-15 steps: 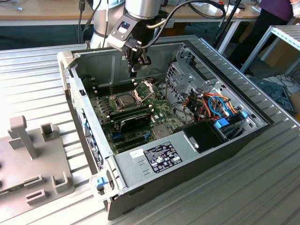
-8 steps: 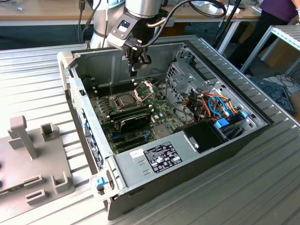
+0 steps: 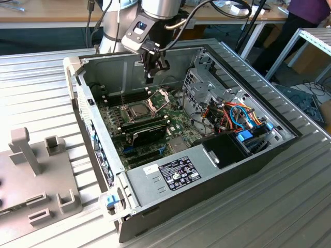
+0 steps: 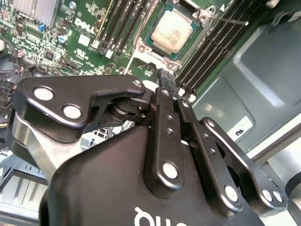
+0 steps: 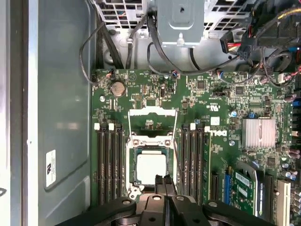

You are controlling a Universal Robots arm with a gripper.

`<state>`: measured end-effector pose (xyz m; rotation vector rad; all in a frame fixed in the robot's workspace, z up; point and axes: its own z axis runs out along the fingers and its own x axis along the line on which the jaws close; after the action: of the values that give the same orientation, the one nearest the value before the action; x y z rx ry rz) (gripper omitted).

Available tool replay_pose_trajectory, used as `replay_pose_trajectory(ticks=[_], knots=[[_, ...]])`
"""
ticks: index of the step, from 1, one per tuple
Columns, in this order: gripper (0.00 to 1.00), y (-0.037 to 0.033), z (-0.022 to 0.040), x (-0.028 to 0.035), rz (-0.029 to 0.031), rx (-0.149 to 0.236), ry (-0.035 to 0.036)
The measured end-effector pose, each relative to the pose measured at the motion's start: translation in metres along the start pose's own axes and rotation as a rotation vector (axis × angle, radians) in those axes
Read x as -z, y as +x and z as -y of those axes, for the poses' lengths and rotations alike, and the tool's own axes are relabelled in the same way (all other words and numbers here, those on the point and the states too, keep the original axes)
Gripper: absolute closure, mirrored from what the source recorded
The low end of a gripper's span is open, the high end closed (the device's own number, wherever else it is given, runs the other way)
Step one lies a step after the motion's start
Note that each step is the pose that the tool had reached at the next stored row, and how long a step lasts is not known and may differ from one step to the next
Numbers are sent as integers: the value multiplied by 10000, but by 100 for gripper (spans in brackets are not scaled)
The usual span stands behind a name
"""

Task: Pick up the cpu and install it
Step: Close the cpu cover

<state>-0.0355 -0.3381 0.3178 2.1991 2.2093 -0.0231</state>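
Your arm (image 3: 160, 8) comes in from the far edge of the exterior view, wrist pointed almost straight down into the open computer case (image 3: 111, 72). The gripper (image 3: 149, 77) hangs above the green motherboard (image 3: 178, 121), toward the far wall of the case, and it's touching nothing.

Check the fingers (image 5: 161, 183) in the first wrist view: they're pressed together with only a thin seam between them and nothing pinched. In the second wrist view the gripper (image 4: 167, 77) narrows to one dark closed tip over the board, with its black linkages folded in behind.

Your cpu (image 5: 151, 168) lies flat in the socket (image 5: 133, 146), silvery top up, and the closed tip hovers over its edge. In the exterior view the cpu (image 3: 137, 110) sits below the gripper, slightly toward the exterior view's left. The hinged frame (image 3: 159, 96) stands swung open just to the exterior view's right of it. Memory slots (image 5: 109, 160) run along both sides of the socket, and a black oblong module (image 3: 148, 132) lies on the near side of the cpu.

The case rests on a ribbed metal table (image 3: 289, 206), with a grey fixture (image 3: 36, 181) at the exterior view's left.
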Motion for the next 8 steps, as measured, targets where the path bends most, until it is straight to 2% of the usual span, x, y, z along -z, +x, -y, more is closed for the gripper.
replay_pose_trajectory(ticks=[1,2,8], knots=[[89,0,-166,-41,3,-1,10],[89,1,-209,-60,4,0,12],[89,1,-215,-62,2,2,10]])
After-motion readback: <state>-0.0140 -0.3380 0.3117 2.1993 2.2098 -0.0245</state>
